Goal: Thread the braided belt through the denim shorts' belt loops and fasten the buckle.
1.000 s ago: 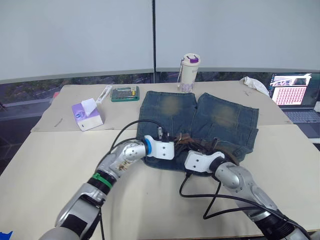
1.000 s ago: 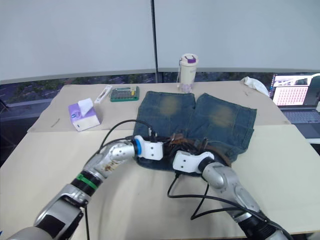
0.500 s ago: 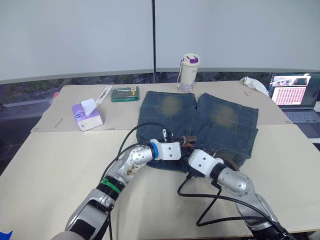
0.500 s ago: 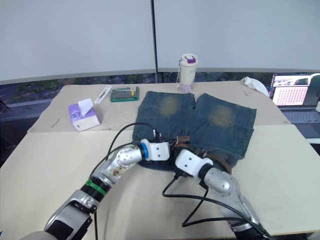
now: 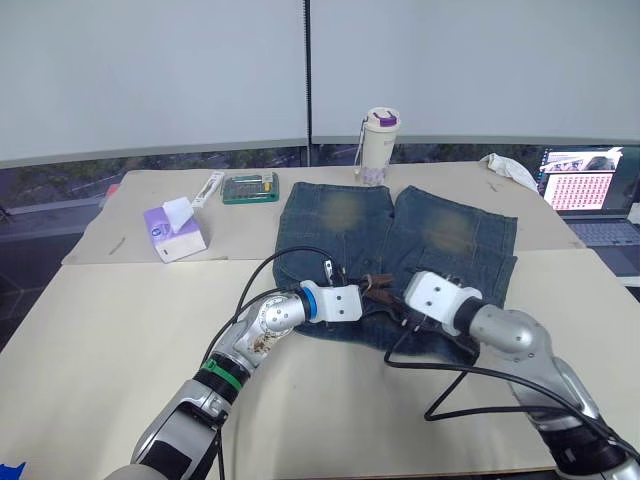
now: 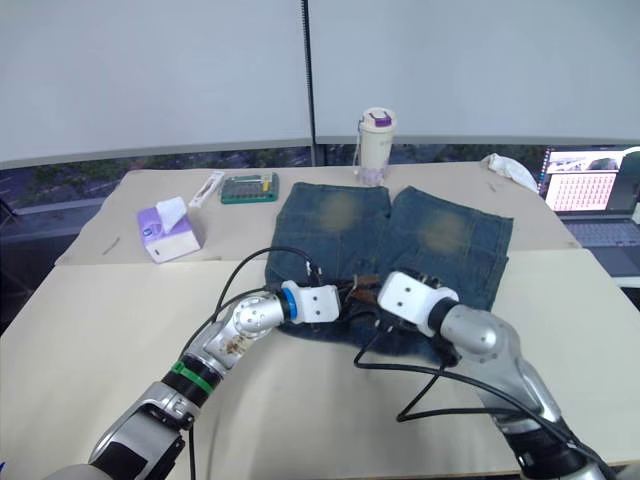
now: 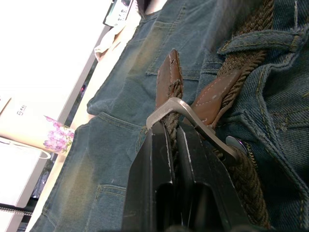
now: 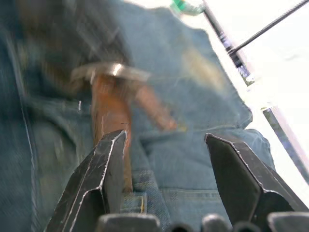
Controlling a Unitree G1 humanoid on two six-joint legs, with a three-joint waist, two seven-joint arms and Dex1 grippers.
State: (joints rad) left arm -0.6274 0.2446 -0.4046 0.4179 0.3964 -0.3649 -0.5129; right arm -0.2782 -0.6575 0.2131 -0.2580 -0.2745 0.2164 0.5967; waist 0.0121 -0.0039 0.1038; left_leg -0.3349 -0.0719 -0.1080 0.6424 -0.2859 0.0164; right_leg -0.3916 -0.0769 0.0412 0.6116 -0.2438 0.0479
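Braided belt along waistband of denim shorts, flat on counter. Left pincer clamped on belt behind buckle, strap under belt loop. Right pincer partly open, empty, just above shorts. Bottle beyond.

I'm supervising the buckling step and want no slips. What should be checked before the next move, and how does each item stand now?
1. Left end effector shut on the braided belt just behind the buckle: ok.
2. Right end effector open, holding nothing, ready to take the strap: ok.
3. Belt passes under a belt loop on the denim shorts: ok for that loop; the others cannot tell.
4. Leather belt tip through the buckle frame: ok.
5. Prong seated in the braid: cannot tell.
6. Black cables lying off the buckle: ok.
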